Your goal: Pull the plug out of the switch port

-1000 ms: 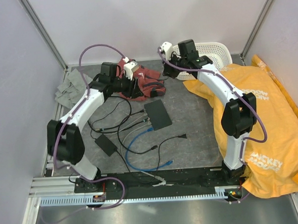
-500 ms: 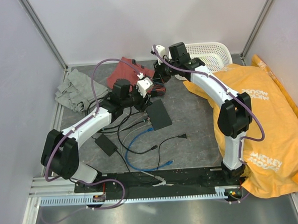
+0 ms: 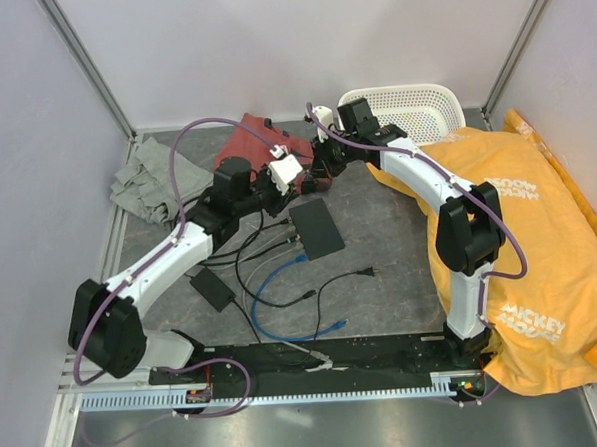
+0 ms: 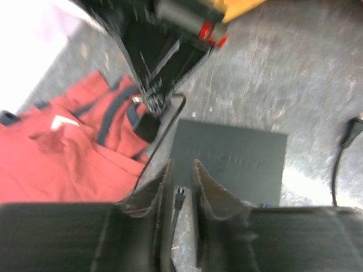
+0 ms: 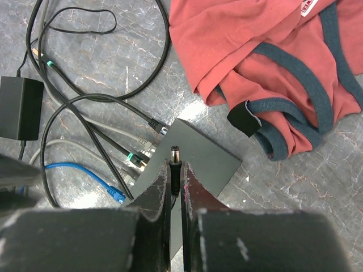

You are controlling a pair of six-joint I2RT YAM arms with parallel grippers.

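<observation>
The switch (image 3: 317, 229) is a flat black box lying mid-table; it also shows in the left wrist view (image 4: 238, 156) and the right wrist view (image 5: 210, 161). Several network cables (image 5: 136, 158) sit at its left edge. My right gripper (image 5: 176, 170) is shut on a black barrel plug (image 5: 175, 154), whose metal tip is free in the air above the switch. In the top view the right gripper (image 3: 323, 170) hovers by the switch's far end. My left gripper (image 3: 298, 178) is beside it. Its fingers (image 4: 210, 187) stand a narrow gap apart with a small black plug (image 4: 180, 195) beyond them at the switch's edge.
A red shirt (image 3: 259, 135) lies just behind the switch. A black adapter brick (image 3: 212, 286), a blue cable (image 3: 272, 285) and a two-prong power plug (image 3: 363, 272) lie nearer. A grey cloth (image 3: 148, 176), a white basket (image 3: 412, 102) and a yellow shirt (image 3: 540, 241) lie around.
My left gripper has turned but hardly moved, still near the switch's far end. My right gripper has moved left and down from the basket towards the switch.
</observation>
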